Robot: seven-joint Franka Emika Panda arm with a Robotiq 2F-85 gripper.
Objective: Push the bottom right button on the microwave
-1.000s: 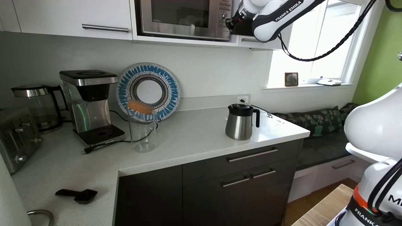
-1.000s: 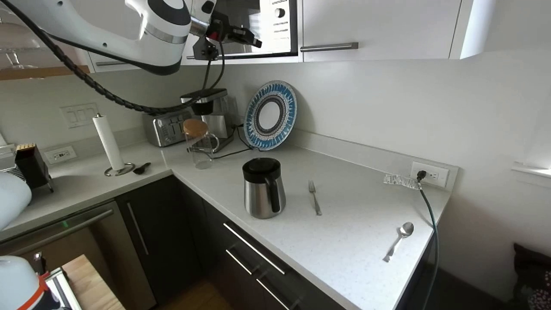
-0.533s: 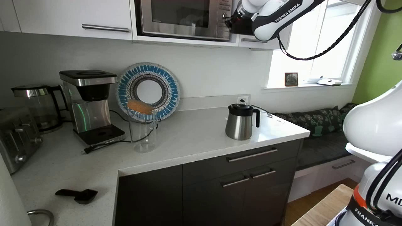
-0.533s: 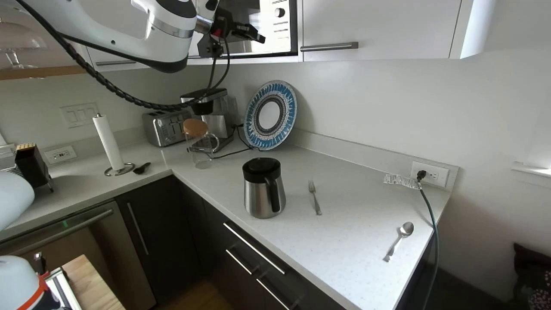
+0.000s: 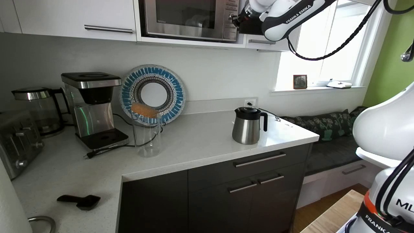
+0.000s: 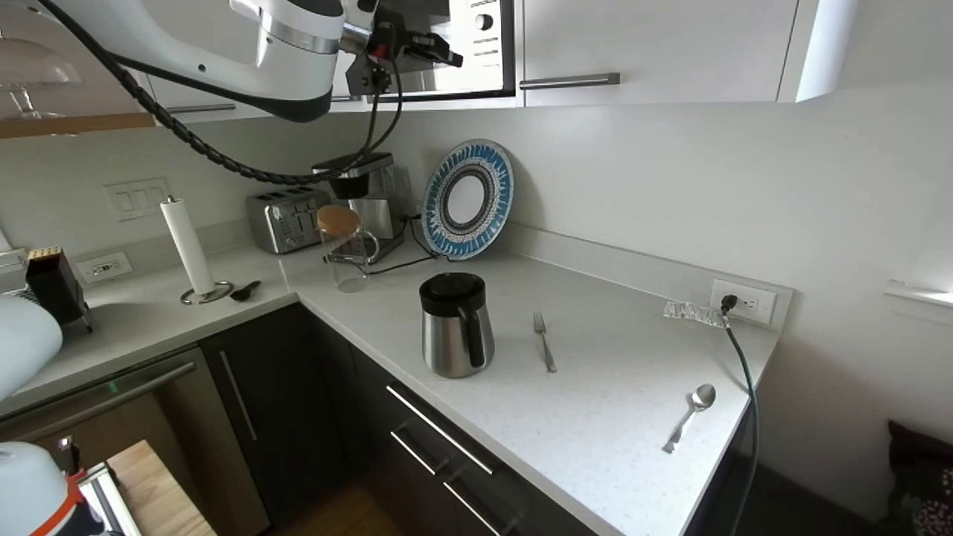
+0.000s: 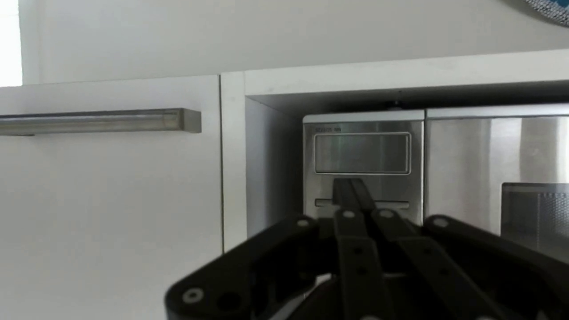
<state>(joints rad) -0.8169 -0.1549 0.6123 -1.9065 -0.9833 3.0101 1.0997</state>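
The microwave (image 5: 181, 30) sits in an open cabinet niche, with a silver frame, dark window and control strip. Its strip also shows in an exterior view (image 6: 488, 56), with a round knob (image 6: 484, 21). The wrist view stands upside down; there the strip's bottom end carries a large rectangular button (image 7: 362, 154), unobstructed. My gripper (image 7: 351, 181) is shut and empty, its fingertips together. In the wrist view the tips overlap the strip between that button and a thin slot (image 7: 391, 205). In an exterior view the gripper (image 6: 456, 59) is in front of the strip; contact cannot be told.
White cabinet doors with bar handles (image 7: 98, 123) flank the niche, and its white side edge (image 7: 233, 169) stands close to the strip. Below on the counter are a steel carafe (image 6: 456, 339), a coffee maker (image 5: 93, 106), a glass jug (image 5: 148, 142) and a patterned plate (image 5: 176, 94).
My gripper has moved slightly up and toward the microwave's control strip. The arm and its hanging cable have shifted with it. The gripper looks shut throughout, and the counter objects have not moved.
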